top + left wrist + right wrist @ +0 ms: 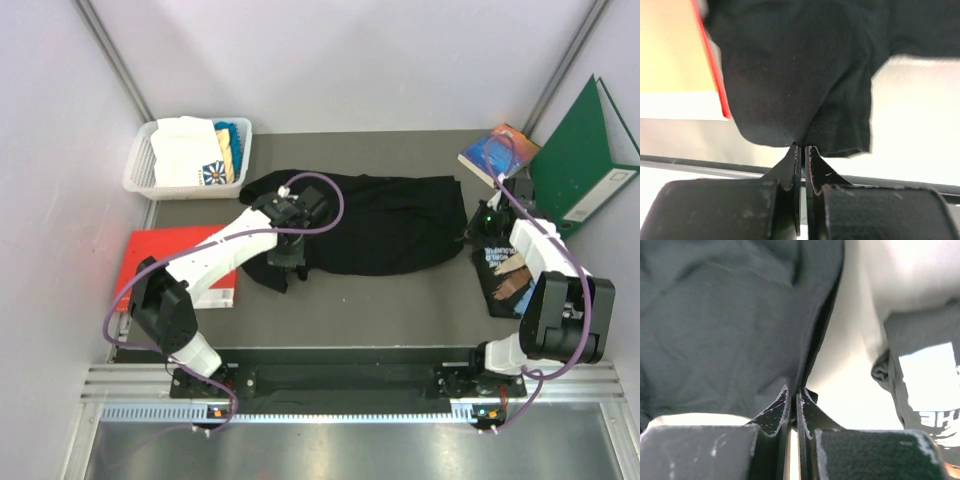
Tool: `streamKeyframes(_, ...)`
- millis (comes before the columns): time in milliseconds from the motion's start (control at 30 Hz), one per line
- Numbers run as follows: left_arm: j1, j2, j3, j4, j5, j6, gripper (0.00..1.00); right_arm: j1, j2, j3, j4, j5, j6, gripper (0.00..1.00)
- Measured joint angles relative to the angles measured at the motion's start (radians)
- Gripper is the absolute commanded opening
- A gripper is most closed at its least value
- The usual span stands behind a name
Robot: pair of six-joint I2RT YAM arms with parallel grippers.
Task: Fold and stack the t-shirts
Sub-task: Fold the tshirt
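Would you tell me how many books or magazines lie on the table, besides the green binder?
2: a red book at the left edge, a blue-and-orange book at the far right. The black shirt may hide others.

free: bare table [380, 305] in front of black t-shirt [390, 225] | blocked: red book [150, 248] left, folded black t-shirt right

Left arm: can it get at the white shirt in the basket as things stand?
Probably not yet. The left gripper is shut on the black t-shirt. Path to the white shirt in the basket looks unobstructed once it lets go.
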Motion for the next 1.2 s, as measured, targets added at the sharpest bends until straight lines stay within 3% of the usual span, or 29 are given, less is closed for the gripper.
streamKeyframes(300,0.102,0.221,0.358,-0.065,-0.108,0.056,0.0,0.0,0.087,0.179,-0.034,-0.032,-0.001,0.0)
streamKeyframes(600,0.333,0.531,0.748,-0.059,-0.101,0.181,0.0,0.0,0.421,0.485,-0.06,-0.027,0.019,0.01)
streamKeyframes(767,0.376,0.631,0.888,-0.04,-0.089,0.272,0.0,0.004,0.615,0.663,-0.076,-0.011,0.05,0.05)
streamKeyframes(800,0.376,0.644,0.903,-0.032,-0.083,0.285,0.0,0.006,0.64,0.683,-0.082,-0.007,0.055,0.15)
streamKeyframes(833,0.376,0.657,0.914,-0.019,-0.077,0.3,0.0,0.007,0.673,0.711,-0.094,-0.002,0.061,0.38)
streamKeyframes(900,0.375,0.671,0.917,0.0,-0.062,0.319,0.0,0.011,0.732,0.765,-0.12,0.01,0.073,0.52)
streamKeyframes(933,0.373,0.678,0.916,0.008,-0.054,0.328,0.0,0.011,0.756,0.781,-0.122,0.016,0.075,0.72)
streamKeyframes(1033,0.371,0.692,0.901,0.053,-0.033,0.345,0.0,0.013,0.751,0.789,-0.114,0.008,0.092,0.99)
streamKeyframes(1167,0.371,0.694,0.887,0.099,-0.028,0.356,0.01,0.023,0.725,0.78,-0.108,0.047,0.085,1.0)
streamKeyframes(1200,0.371,0.694,0.887,0.113,-0.03,0.358,0.08,0.023,0.721,0.78,-0.108,0.054,0.084,1.0)
